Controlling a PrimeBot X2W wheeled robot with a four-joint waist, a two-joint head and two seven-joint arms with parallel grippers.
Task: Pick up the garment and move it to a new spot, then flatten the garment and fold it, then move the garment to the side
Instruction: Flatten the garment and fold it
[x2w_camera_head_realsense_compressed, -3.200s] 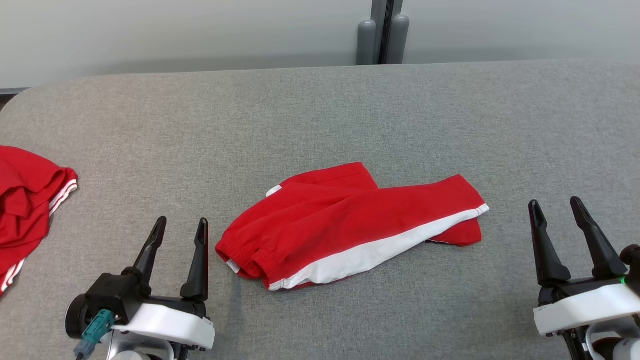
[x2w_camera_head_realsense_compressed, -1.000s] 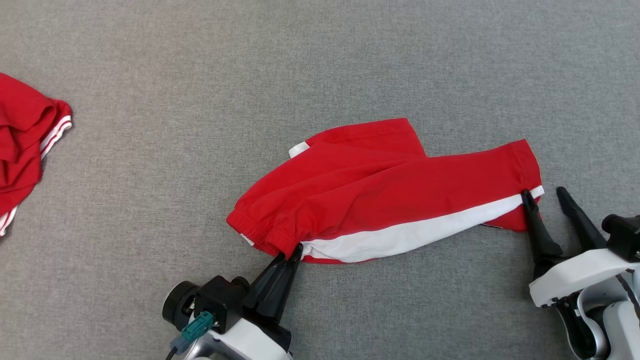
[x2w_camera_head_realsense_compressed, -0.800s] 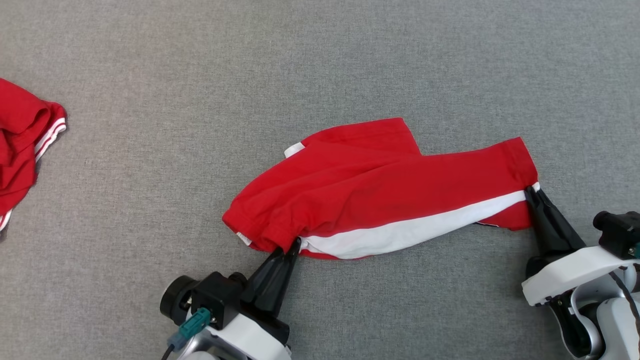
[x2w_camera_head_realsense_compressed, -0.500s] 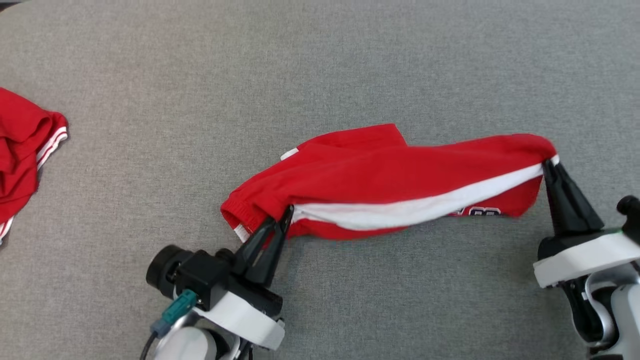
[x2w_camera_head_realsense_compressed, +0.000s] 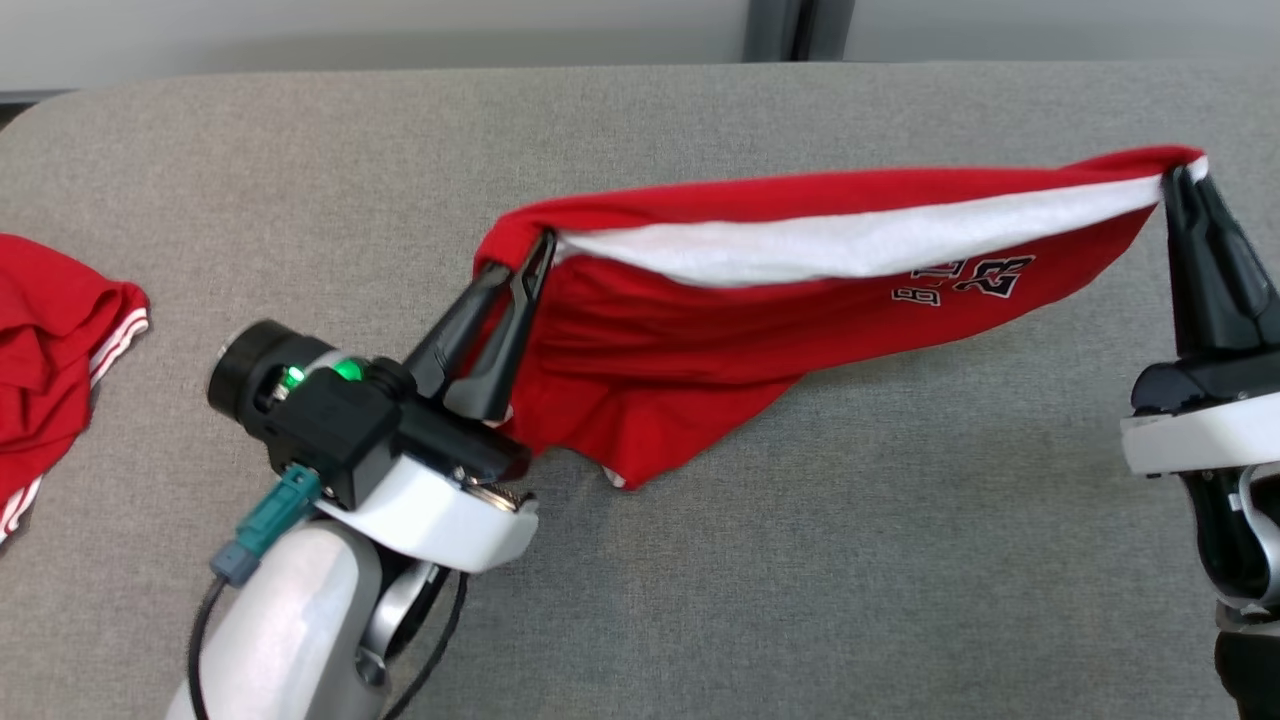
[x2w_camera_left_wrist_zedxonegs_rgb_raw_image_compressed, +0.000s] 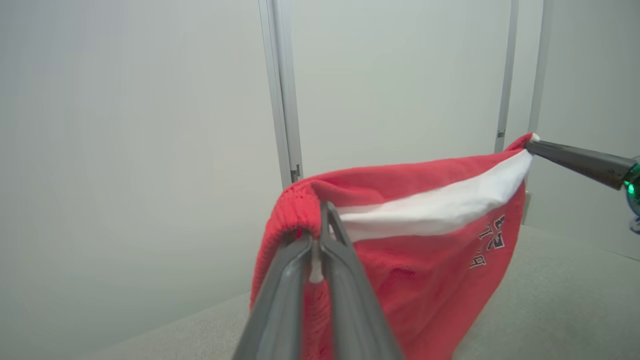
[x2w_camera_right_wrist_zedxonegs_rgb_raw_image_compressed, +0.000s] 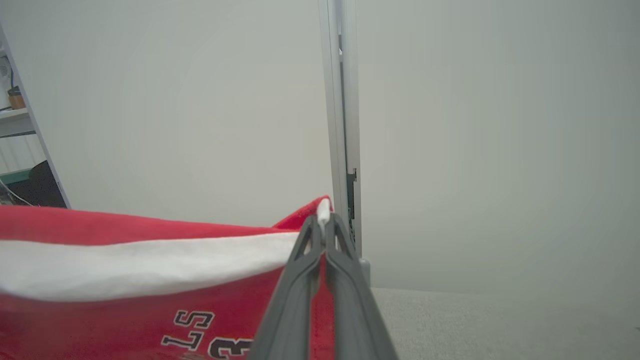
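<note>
Head view: we see the red shorts held up over the grey table, stretched between both grippers
Left gripper: we find it clamped shut on the elastic waistband end
Right gripper: pinched shut on the hem corner, at the white stripe's end
Hang: the lowest fold droops near the table (whether it touches, we cannot tell)
Far left: another red garment lies crumpled on the table

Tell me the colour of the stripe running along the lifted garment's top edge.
White stripe on the red garment; clearest in the head view.
</note>
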